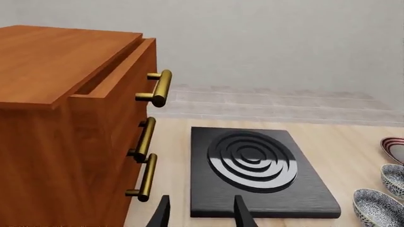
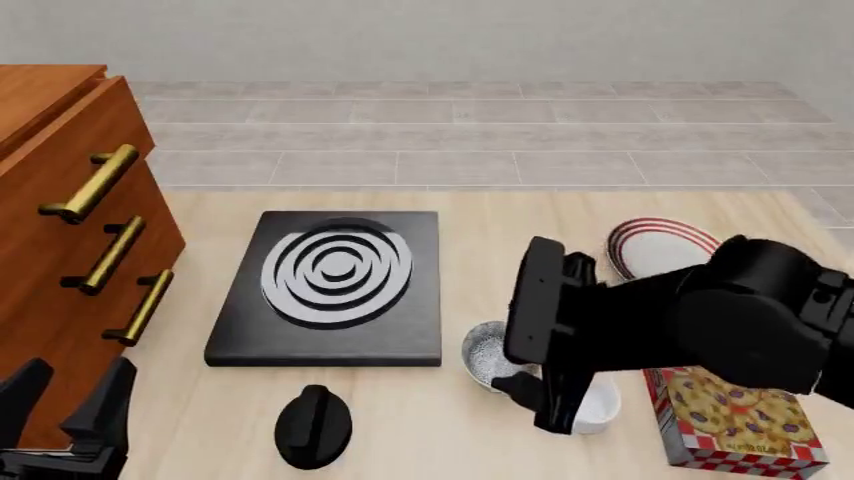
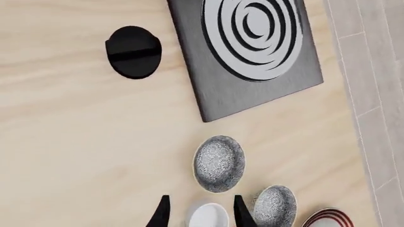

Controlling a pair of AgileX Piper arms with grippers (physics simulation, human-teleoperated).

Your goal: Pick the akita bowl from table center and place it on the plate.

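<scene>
Two look-alike speckled bowls with dark rims sit right of the stove. The akita bowl (image 3: 219, 163) (image 2: 483, 352) (image 1: 379, 208) is the one nearer the table's middle. Its twin (image 3: 275, 205) (image 1: 394, 179) lies closer to the red-striped plate (image 2: 661, 245) (image 3: 325, 218) (image 1: 394, 149); my right arm hides it in the front view. My right gripper (image 3: 200, 215) (image 2: 541, 395) hangs open, pointing down, with the white ramekin (image 3: 208, 216) (image 2: 594, 405) showing between its fingers just beside the akita bowl. My left gripper (image 2: 67, 400) (image 1: 202, 215) is open and empty near the front left corner.
A black stove plate (image 2: 334, 285) with a spiral burner lies left of centre, and a black knob (image 2: 314, 425) sits in front of it. A wooden drawer cabinet (image 2: 67, 230) with brass handles stands at the left. A cracker box (image 2: 721, 410) lies at the front right.
</scene>
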